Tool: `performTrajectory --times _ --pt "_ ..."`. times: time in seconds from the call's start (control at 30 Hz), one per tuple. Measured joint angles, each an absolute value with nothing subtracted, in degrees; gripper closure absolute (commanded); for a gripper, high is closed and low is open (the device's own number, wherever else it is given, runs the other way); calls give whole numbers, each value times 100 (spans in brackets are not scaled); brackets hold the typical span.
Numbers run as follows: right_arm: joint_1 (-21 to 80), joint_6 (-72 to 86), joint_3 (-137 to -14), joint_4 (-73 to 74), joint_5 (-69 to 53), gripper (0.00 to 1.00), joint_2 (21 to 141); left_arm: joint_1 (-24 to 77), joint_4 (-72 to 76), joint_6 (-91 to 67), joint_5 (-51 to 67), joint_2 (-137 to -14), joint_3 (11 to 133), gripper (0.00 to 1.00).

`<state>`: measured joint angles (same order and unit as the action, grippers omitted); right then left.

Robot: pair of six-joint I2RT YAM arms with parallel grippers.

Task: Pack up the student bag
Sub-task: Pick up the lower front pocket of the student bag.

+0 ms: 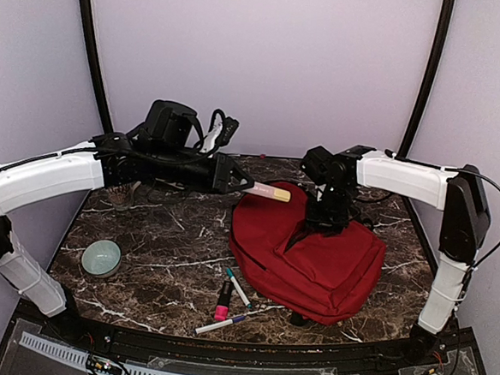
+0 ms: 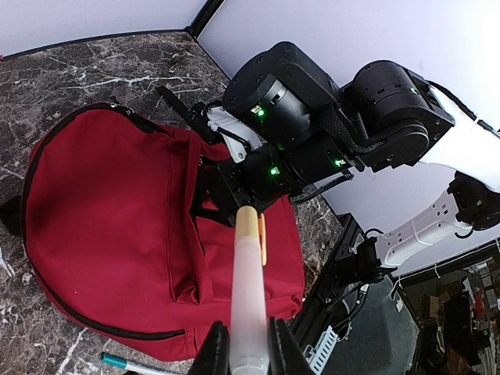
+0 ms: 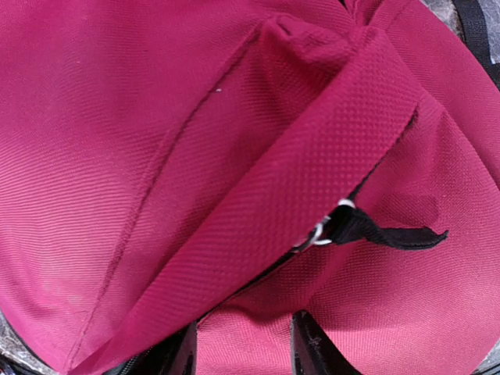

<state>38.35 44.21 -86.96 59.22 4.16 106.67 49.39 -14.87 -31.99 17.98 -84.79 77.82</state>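
My right gripper [image 3: 244,345] pinches a fold of the bag [image 1: 313,261]. It looks soft and limp, best held at the pocket flap [image 3: 312,187]. My left gripper [image 2: 248,348] clamps a marker [image 2: 248,289].

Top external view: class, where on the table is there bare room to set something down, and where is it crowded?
Bare table lies between the bowl and the student bag, and near-left between bowl and pens. Crowded: the pens beside the bag; the bag fills the right.
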Motion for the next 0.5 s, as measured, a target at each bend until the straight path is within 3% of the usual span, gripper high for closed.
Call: performTrajectory --times 0.27,0.5 --pt "3839 4335 -8221 5883 615 69 10366 4939 -1500 -3190 1804 -8324 7625 100" --pt "3839 4340 -8364 5994 523 53 10344 4939 -1448 -3216 1885 -8324 7581 100"
